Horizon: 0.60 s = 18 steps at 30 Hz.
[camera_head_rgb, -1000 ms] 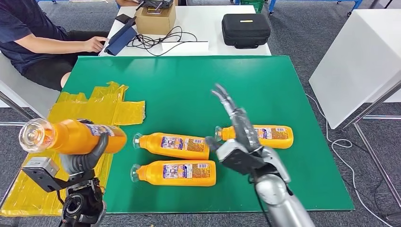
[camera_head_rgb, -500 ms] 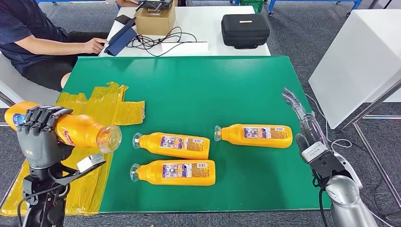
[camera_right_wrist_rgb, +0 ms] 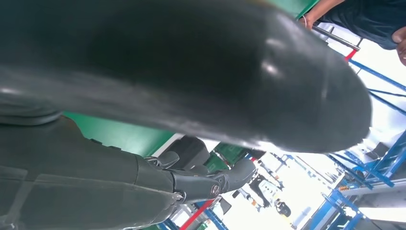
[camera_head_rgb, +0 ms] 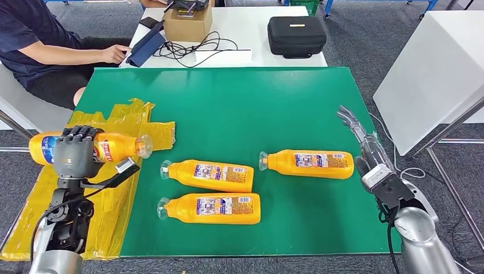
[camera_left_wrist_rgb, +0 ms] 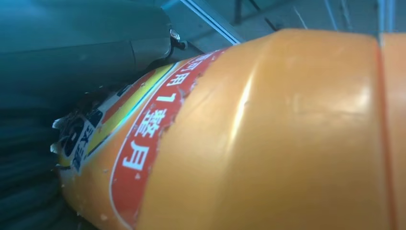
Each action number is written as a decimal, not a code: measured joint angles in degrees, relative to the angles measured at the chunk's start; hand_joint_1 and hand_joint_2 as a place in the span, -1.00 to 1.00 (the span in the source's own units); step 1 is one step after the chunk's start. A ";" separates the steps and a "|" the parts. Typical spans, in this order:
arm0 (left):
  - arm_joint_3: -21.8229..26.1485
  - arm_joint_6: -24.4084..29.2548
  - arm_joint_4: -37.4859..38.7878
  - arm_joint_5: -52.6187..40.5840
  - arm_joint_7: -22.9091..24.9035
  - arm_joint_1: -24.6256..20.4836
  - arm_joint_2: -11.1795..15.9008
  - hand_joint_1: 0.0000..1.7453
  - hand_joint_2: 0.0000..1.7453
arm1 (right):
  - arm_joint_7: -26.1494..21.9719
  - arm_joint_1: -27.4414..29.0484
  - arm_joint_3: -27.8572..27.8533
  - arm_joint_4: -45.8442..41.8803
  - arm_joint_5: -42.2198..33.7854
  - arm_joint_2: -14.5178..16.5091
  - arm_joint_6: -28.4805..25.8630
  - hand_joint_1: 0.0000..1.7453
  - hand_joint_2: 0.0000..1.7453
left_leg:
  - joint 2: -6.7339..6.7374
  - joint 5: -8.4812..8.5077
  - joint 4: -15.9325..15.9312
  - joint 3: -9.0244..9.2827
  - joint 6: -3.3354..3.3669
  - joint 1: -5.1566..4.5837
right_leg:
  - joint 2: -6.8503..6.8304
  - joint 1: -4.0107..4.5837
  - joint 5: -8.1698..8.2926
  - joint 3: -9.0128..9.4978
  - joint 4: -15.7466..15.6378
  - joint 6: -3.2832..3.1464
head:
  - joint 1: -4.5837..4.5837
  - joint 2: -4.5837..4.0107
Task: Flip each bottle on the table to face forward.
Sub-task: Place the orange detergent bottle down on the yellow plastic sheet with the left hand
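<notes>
Left hand clenched around an orange bottle, held lying sideways above the yellow plastic sheet at the left side of the green table. Clear cap end of the held bottle pointing toward the table's middle, base end sticking out past the hand toward the left. Seen from the left wrist, the same bottle close up, red and white label with printed characters wrapping its side, edge of label torn.

Right hand released, fingers stretched out straight and apart, holding nothing, raised beside the right edge of the table. In the right wrist view, dark fingers extended, nothing between them.

Three more orange bottles lying flat on the green top, caps all pointing left, printed labels facing up:
- right bottle, near the right hand but apart from it;
- middle bottle, slightly tilted;
- near bottle, just below the middle one, close to the front edge.

Behind the green table, a white table carrying a black case, a cardboard box and cables. Person seated at far left, hand on a tablet.
</notes>
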 joint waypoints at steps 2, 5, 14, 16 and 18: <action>-1.25 0.01 1.53 -0.55 1.60 -0.40 -0.03 0.75 1.00 | -0.14 -0.02 0.08 0.06 -0.19 -0.39 0.08 -1.00 -1.00 | 0.02 0.00 0.01 0.01 0.00 -0.02 | 0.01 -0.03 0.00 -0.01 -0.01 0.00 | 0.00 0.00; -3.97 0.01 3.81 -1.38 5.91 -1.14 -0.15 0.71 1.00 | -0.50 0.28 0.07 0.05 -0.78 -1.34 -0.04 -1.00 -1.00 | -0.03 0.00 0.04 0.02 0.01 -0.05 | -0.02 -0.08 0.00 -0.02 -0.02 0.00 | -0.01 0.00; -15.54 0.07 13.66 -1.75 16.50 -5.06 -1.57 -1.00 0.50 | 0.16 8.15 -1.40 -4.58 -0.97 -4.86 -1.22 -1.00 -1.00 | -0.03 -0.03 0.07 -0.06 0.02 -0.07 | -0.04 -0.08 0.00 -0.01 -0.03 0.01 | -0.01 0.00; -16.38 0.07 16.56 -2.11 16.87 -5.50 -1.78 -1.00 -0.50 | 0.24 9.26 -1.51 -5.09 -0.19 -4.87 -0.84 -1.00 -1.00 | 0.04 -0.04 0.07 -0.05 0.02 -0.07 | 0.04 -0.07 0.00 -0.04 -0.03 0.01 | -0.02 0.00; -17.77 0.07 20.21 -2.07 17.92 -6.17 -1.84 -1.00 -1.00 | 0.25 9.55 -1.45 -5.19 0.17 -4.92 -0.56 -1.00 -1.00 | 0.04 -0.03 0.07 -0.05 0.02 -0.06 | 0.05 -0.04 0.00 -0.07 -0.02 0.00 | -0.02 0.00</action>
